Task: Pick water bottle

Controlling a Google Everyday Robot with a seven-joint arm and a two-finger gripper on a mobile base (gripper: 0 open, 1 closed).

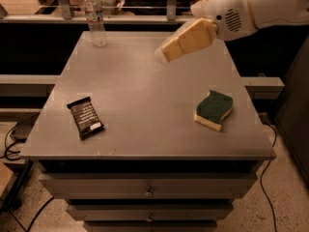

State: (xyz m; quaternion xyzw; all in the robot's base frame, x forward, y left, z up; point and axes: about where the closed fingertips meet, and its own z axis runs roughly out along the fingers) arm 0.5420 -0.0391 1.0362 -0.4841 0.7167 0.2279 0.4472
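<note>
The water bottle [95, 18] is small and clear with a white cap and a pale label band. It stands upright at the far left corner of the grey table [140, 95]. My gripper [165, 53] is cream-coloured and hangs above the far middle of the table, reaching in from the upper right on a white arm [251, 6]. It is to the right of the bottle, well apart from it, and holds nothing that I can see.
A green and yellow sponge [214, 109] lies on the right side of the table. A dark snack bar [85, 116] lies near the front left. Drawers [147, 190] sit below the tabletop. A railing and shelf [145, 13] run behind the table. Cables [14, 134] lie on the floor at left.
</note>
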